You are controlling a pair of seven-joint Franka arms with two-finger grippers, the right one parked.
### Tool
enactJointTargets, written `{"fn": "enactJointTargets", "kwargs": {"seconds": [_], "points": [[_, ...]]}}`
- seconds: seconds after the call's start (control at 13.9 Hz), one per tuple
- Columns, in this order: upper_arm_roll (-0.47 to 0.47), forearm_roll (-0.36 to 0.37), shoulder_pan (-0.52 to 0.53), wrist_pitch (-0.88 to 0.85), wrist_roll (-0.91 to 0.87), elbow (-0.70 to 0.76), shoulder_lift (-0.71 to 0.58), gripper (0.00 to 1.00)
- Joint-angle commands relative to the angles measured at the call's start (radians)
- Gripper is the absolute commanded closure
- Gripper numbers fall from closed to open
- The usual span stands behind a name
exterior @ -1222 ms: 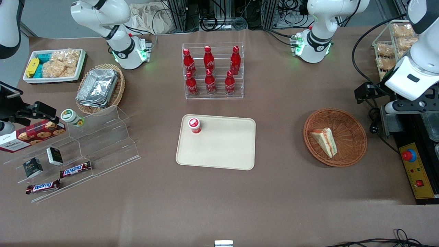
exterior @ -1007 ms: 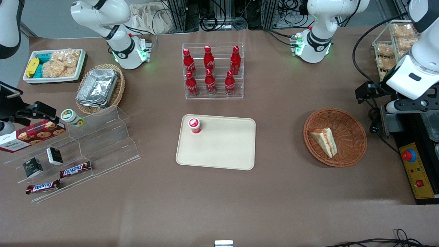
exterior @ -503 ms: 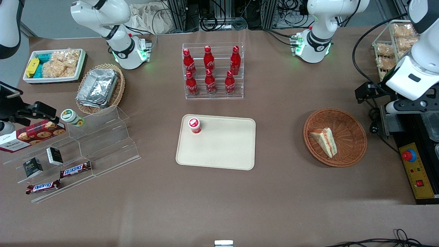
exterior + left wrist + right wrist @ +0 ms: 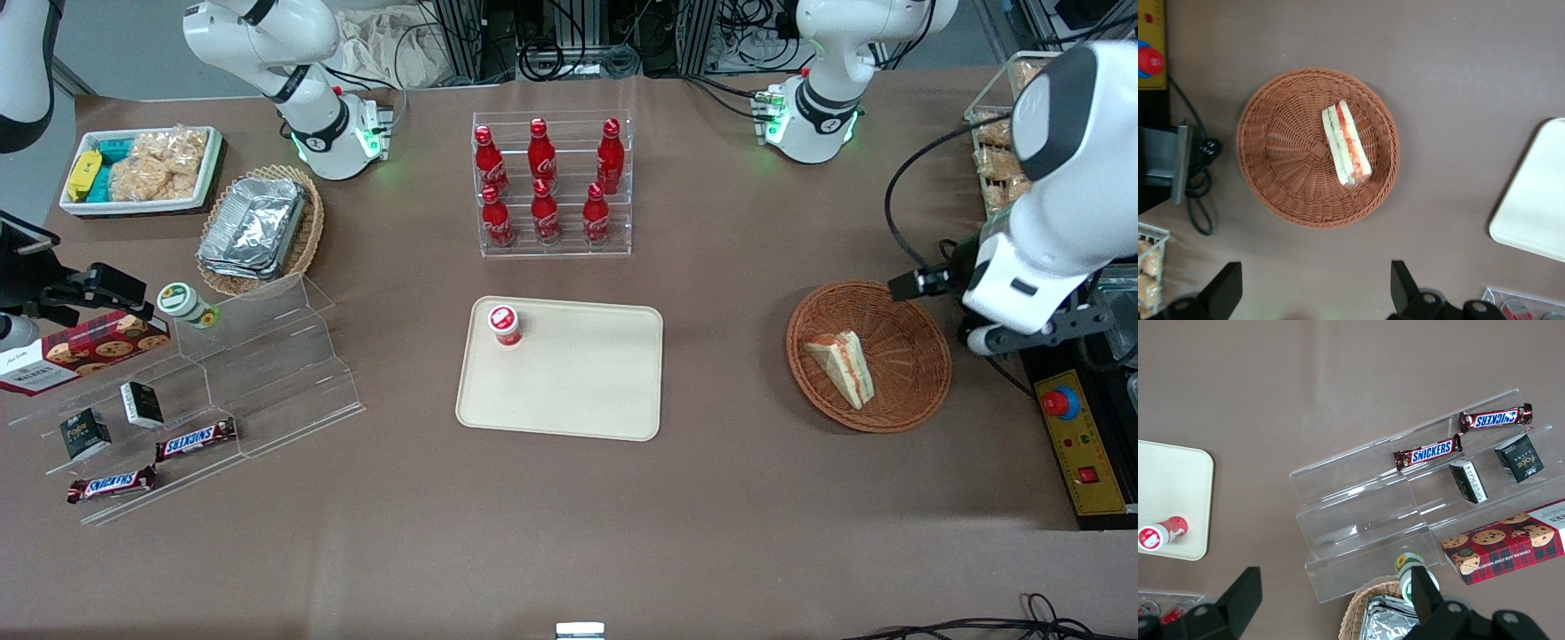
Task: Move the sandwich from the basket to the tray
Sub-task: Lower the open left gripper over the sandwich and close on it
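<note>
Reddish-brown woven basket, white-orange-green sandwich, cream tray.

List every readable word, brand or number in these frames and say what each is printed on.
"SNICKERS": bar on the clear stand.
"SNICKERS": second bar beside it.
"Coca-Cola" script: partly legible on the red bottles.
Biscuit box: name too small to read.
Two dark small boxes: print blurred.
Green-lidded jar and red-lidded cup: labels unreadable.
Sandwich, basket, tray: no text.
Tool open above the basket, unmarked.
</note>
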Motion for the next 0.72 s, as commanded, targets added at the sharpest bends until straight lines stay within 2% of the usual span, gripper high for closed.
{"fn": "enactJointTargets", "kwargs": {"seconds": [0.0,0.36,0.65], "points": [[-0.001,0.0,0.035,0.126,-0.044,-0.128,0.0,0.0],[0.004,0.002,0.039,0.268,-0.158,-0.183,0.1,0.0],[0.008,0.002,0.041,0.498,-0.17,-0.31,0.129,0.0]]}}
